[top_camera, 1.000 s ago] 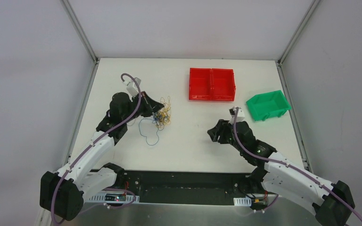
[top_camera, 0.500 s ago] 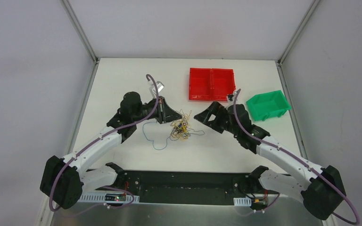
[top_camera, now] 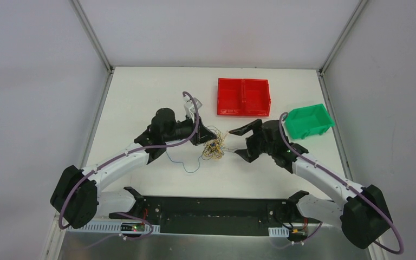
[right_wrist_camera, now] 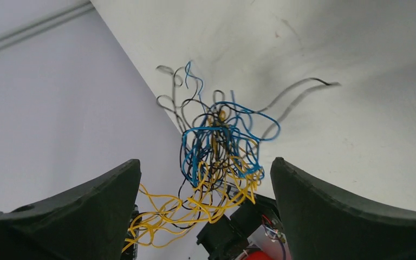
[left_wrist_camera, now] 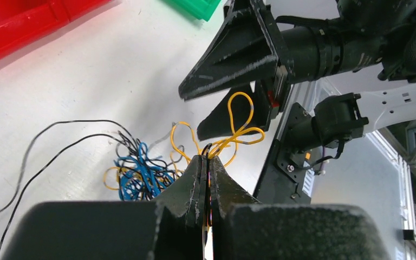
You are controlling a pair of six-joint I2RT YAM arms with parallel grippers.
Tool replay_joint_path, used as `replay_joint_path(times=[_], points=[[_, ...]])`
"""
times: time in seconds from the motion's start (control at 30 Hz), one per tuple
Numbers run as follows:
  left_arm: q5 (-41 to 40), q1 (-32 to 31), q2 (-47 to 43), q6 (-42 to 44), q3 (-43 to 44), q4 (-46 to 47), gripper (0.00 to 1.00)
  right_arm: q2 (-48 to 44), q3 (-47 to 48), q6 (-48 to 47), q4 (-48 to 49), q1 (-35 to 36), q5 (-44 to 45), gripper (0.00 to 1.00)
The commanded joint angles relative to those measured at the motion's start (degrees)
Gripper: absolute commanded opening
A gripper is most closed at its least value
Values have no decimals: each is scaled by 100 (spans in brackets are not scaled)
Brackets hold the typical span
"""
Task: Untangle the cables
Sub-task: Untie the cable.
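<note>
The cables are a small knotted clump of yellow, blue and black wires at mid-table, with one blue strand trailing to the near left. My left gripper is shut on yellow and black strands of the clump; in the left wrist view the wires come out between its closed tips, and the blue knot hangs to the left. My right gripper is wide open just right of the clump. In the right wrist view the clump hangs between its spread fingers, untouched.
A red two-compartment tray stands at the back middle. A green bin stands at the back right, just behind the right arm. White walls enclose the table on three sides.
My left gripper has carried the clump right, toward the table's middle. My right arm has swung left to the clump and now faces it with its fingers spread.
</note>
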Motion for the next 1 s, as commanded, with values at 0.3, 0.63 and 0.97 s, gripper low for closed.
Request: replay_joint_path(times=[0.3,0.63,0.97], points=[[-288,-234,318,548,400,657,0,-569,-221,1110,-908,-681,-449,93],[-277,-412,507,532,543,1124,0,239,-263,1606,196,-146,-620,92],[-474,-466,275,474,393,1424,0,1426,-574,2087,1957,29,-757,1]])
